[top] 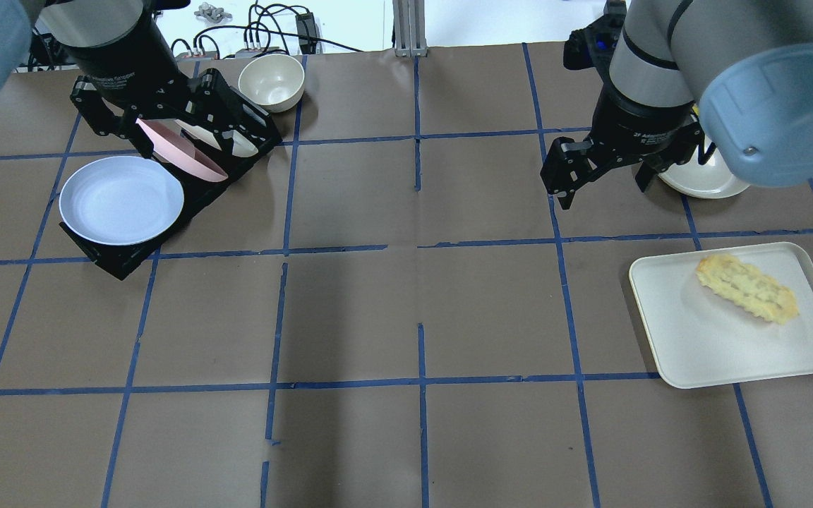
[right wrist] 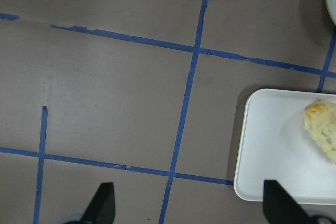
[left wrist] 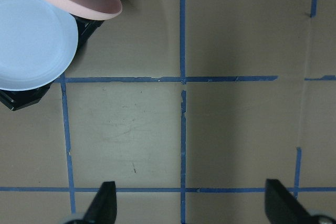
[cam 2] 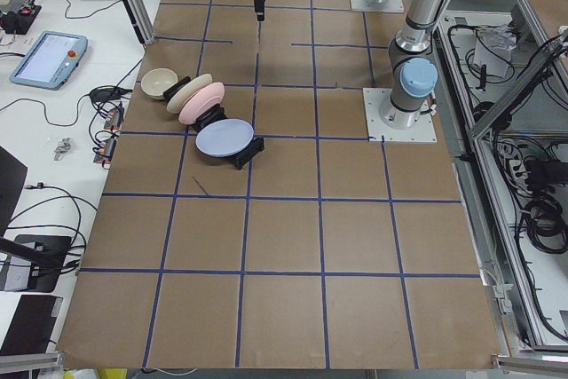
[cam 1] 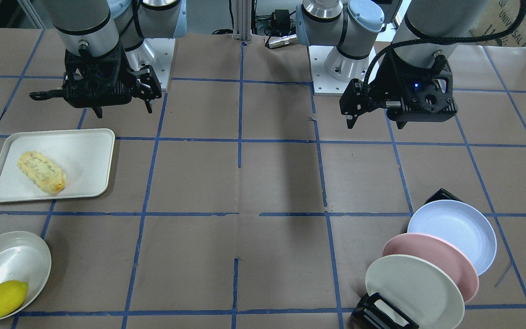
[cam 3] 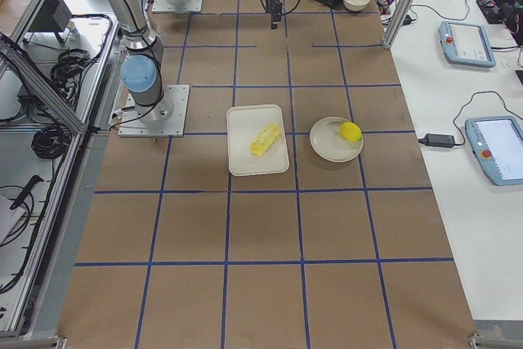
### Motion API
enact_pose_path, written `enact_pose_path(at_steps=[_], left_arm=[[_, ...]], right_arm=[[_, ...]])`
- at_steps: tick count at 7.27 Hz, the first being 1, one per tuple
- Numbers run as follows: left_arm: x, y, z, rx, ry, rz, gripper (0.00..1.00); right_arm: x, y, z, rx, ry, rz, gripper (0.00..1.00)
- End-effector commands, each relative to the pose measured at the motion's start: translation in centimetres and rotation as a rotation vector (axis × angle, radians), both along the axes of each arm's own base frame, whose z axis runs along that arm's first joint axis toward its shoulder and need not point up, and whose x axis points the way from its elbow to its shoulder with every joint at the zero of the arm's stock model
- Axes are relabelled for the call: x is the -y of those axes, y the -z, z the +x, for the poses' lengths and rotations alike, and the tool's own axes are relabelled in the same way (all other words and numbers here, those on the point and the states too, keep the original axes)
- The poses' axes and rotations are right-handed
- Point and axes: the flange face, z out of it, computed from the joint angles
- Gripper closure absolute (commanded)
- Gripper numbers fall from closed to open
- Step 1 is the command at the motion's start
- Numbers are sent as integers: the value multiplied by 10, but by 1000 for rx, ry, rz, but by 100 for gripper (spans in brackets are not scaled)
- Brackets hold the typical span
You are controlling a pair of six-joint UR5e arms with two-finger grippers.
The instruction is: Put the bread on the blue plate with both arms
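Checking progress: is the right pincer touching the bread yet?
Apart. Overhead view shows the right pincer over bare table, clear of the bread on its tray.

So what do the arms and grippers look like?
The left arm and right arm are grey tubes with light-blue joint caps. The left gripper and right gripper are black, two-fingered, with open-framed housings. A braided black cable loops to the left wrist, where a blue light glows.

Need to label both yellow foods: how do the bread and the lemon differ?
The bread is long, pale and ridged; the lemon is rounder, smooth and brighter yellow. The bread lies on a rectangular white tray; the lemon sits in a round dish. Both are yellowish foods resting in pale dishware.
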Motion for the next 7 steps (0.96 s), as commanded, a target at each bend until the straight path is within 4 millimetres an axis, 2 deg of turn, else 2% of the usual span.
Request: enact_pose_path(at_steps=[1, 2, 3, 4, 5, 6, 7], left_arm=[[2, -1, -1, 0, 3, -3, 0], [1, -4, -1, 0, 3, -11, 0], [4, -1, 4, 1, 12, -6, 0], [13, 5, 25, -2, 24, 2, 0], [25, 13, 70, -14, 54, 16, 0], [38, 25, 126, -30, 89, 35, 0], [48, 40, 169, -43, 145, 45, 0]], right_arm=[[1, 1, 0, 0, -9, -1, 0], [4, 5, -4, 3, -24, 5, 0], [11, 15, -14, 5, -127, 28, 0], [22, 28, -56, 7, -224, 58, 0], [28, 50, -117, 27, -258, 70, 0], [25, 82, -172, 38, -346, 54, 0], [16, 116, -202, 27, -409, 23, 0]])
